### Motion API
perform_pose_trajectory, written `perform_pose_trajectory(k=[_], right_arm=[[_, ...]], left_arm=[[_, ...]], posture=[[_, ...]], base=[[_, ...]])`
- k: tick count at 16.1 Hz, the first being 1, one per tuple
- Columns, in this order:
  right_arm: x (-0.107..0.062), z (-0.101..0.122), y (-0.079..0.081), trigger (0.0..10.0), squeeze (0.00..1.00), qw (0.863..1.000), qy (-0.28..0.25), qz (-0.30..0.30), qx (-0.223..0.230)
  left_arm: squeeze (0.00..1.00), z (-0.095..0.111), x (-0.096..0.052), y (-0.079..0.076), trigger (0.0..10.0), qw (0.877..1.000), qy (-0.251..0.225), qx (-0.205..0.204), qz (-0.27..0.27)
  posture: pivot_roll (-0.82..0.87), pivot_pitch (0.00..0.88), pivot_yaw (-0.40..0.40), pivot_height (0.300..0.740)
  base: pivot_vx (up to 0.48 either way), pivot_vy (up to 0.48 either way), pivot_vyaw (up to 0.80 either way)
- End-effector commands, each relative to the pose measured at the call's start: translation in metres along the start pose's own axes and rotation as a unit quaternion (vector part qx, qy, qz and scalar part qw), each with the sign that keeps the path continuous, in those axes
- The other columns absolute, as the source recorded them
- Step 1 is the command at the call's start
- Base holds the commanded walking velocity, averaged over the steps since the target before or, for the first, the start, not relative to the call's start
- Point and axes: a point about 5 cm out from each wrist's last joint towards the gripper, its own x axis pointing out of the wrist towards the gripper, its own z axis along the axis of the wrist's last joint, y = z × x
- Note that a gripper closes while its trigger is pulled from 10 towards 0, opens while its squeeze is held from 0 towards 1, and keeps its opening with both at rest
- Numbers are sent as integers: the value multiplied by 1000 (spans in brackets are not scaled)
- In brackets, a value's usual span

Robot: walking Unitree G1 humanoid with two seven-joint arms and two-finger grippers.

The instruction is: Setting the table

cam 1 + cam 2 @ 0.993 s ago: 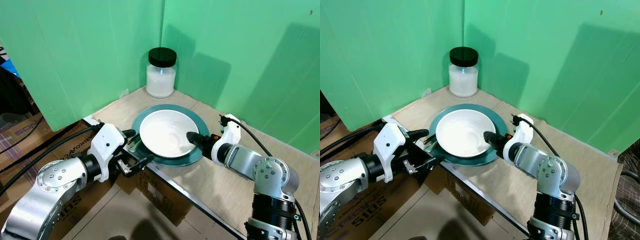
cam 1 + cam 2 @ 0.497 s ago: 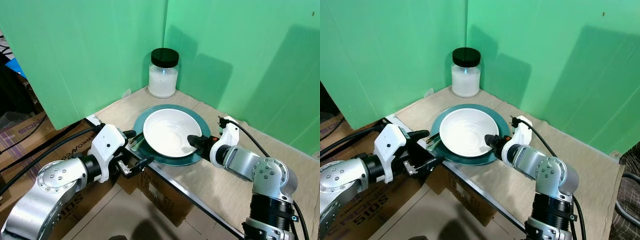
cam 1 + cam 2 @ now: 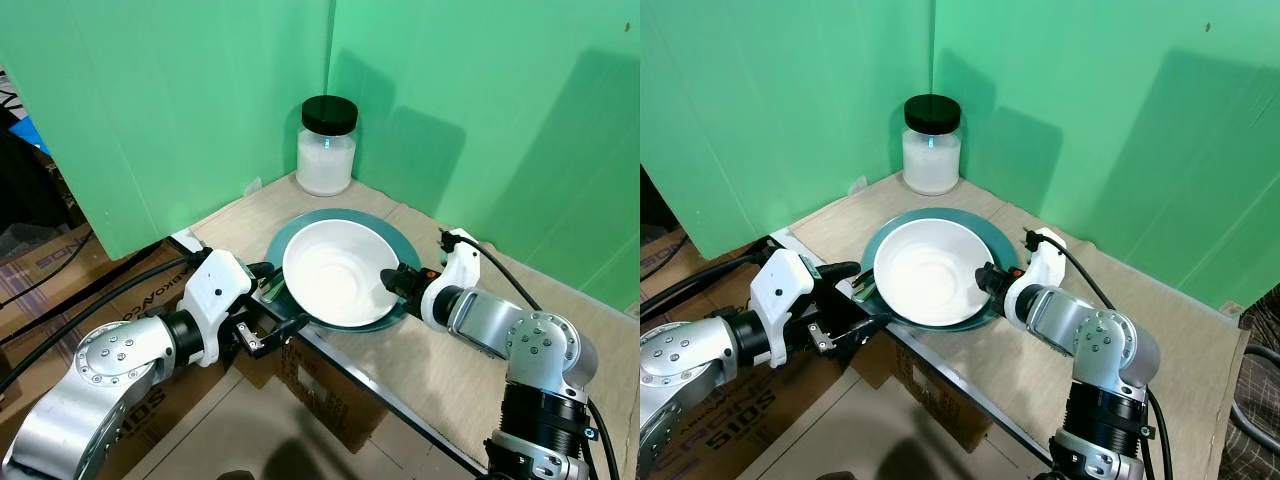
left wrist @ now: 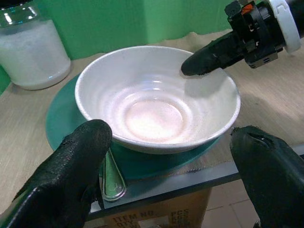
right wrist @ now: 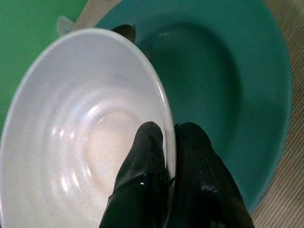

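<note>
Green backdrop panels (image 3: pixel 180 90) cornering a beige-clothed table (image 3: pixel 440 370), cardboard boxes (image 3: pixel 50 270) on the floor beneath.

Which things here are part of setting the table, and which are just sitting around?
Part of the job:
white bowl, pinched at its rim by the right gripper
teal plate under it
spoon on the plate's edge
open left gripper

Just sitting around:
jar in the corner
cardboard boxes below the table

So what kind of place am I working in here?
Probably a staged test corner, not a lived-in dining room: green backdrop panels, a paper-covered table propped over cardboard boxes, and loose cables.
</note>
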Motion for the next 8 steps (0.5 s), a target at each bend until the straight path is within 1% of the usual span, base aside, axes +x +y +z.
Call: perform_pose_trajectory(k=[1,6,8], right_arm=[[0,3,3,0,0,1000,0,10,6],[-1,4,3,0,0,1000,-4,15,8],[-2,7,4,0,0,1000,-14,20,13]], left_arm=[[0,2,-1,-3,10000,1000,1,5,-9],[0,2,0,-3,10000,1000,3,8,-9],[0,2,0,-3,10000,1000,3,8,-9]], posture=[[115,0,-60,740],[114,0,-59,740],[114,0,-59,740]], base=[[0,0,0],[0,0,0],[0,0,0]])
